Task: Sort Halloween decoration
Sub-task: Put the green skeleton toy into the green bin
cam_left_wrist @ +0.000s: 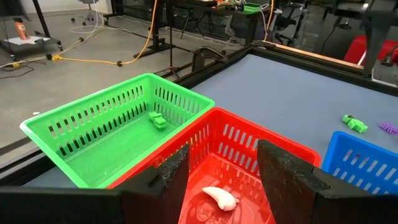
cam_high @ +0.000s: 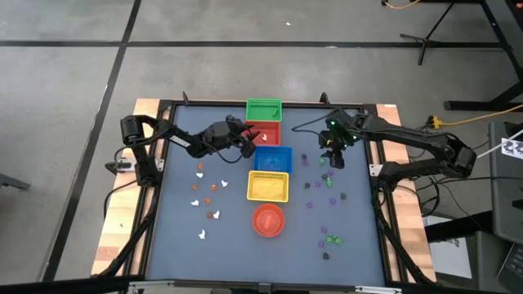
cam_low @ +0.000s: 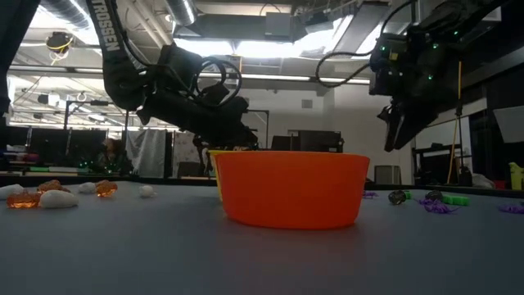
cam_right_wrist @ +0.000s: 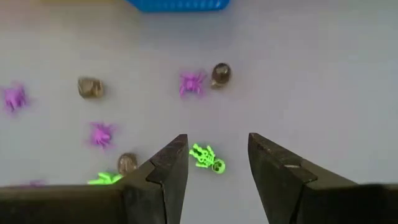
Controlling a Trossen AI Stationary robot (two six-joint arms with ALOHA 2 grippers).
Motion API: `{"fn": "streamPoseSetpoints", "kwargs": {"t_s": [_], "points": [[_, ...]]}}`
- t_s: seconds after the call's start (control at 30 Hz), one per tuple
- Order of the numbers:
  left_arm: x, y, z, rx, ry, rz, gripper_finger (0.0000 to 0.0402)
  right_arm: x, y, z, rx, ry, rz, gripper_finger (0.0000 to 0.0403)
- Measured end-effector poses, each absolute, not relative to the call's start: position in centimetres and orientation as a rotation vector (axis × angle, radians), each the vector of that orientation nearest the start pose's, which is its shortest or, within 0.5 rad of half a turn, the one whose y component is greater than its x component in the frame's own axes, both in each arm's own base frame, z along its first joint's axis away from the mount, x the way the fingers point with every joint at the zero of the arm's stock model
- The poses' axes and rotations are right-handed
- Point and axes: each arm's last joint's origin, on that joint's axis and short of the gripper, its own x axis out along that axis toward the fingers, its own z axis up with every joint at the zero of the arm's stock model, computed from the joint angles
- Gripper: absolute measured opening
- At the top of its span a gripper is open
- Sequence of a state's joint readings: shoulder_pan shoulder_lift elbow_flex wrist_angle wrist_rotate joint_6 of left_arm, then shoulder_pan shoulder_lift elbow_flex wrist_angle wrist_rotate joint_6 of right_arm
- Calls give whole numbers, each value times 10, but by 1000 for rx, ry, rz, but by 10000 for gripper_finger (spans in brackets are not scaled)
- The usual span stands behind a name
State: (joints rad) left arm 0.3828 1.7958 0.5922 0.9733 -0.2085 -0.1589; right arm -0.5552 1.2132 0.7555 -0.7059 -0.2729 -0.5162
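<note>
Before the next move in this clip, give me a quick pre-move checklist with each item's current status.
1. Left tool open and empty, over the red basket: ok.
2. White trinket already lying inside the red basket: ok.
3. Right tool open and empty: ok.
4. Green skeleton lying between the right tool's fingers, below them: ok.
5. Purple spider and dark trinket apart from the skeleton: ok.
6. Right tool's height above the table: well clear.
</note>
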Motion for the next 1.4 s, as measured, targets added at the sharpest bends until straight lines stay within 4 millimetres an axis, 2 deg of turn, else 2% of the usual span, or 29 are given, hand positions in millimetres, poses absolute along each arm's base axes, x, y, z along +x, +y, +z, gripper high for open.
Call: {"fn": "streamPoseSetpoints", "kwargs": {"t_s": [0.37,0.6,1.0,1.4], "points": [[291,124,132,-174,186,606,172,199,-116,173,-96,1238,130,166],[291,124,132,-174,186,605,172,203,-119,155,-95,1301,193,166],[291,124,132,-174,186,605,172,206,-121,139,-63,1360,237,165],[291,124,132,-174,186,606,172,206,-121,137,-53,1366,244,163]]}}
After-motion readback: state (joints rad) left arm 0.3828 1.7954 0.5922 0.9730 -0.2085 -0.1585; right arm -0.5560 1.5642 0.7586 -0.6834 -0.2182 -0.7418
